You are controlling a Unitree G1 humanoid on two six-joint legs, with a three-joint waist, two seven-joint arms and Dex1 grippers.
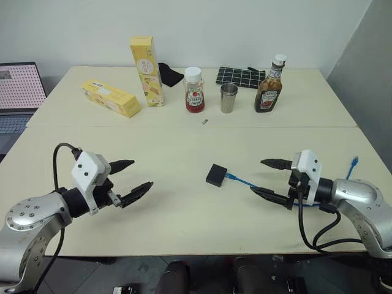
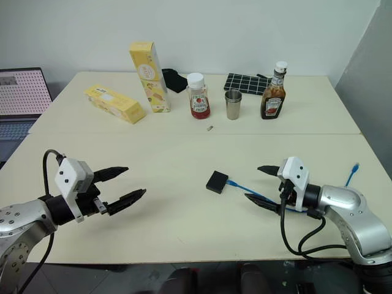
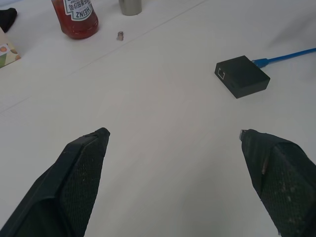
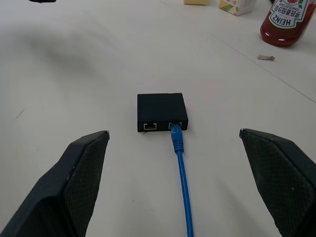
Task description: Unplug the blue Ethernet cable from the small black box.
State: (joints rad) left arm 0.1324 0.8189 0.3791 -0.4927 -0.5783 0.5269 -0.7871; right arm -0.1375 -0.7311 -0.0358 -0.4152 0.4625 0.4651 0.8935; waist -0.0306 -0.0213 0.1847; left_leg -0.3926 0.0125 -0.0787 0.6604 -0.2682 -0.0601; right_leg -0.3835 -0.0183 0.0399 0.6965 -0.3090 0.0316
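Left eye view is showing, from the left, a laptop (image 1: 18,92) sitting at the edge beside the table (image 1: 184,214), then the left gripper (image 1: 131,179) hovering over the near tabletop with its two fingers spread wide apart and holding nothing. Along the far side a yellow box (image 1: 112,98) is lying flat, a taller yellow carton (image 1: 146,70) is standing upright, and a ketchup bottle (image 1: 194,90), a metal cup (image 1: 228,98), a grid-patterned cloth (image 1: 239,76) and a brown sauce bottle (image 1: 269,87) are following in a row. Near the middle the small black box (image 1: 215,175) is lying flat on the table, with the blue Ethernet cable (image 4: 183,182) still plugged into one of its side ports and trailing toward the right gripper (image 1: 274,179), which is hanging just beside the cable with its fingers wide apart and empty
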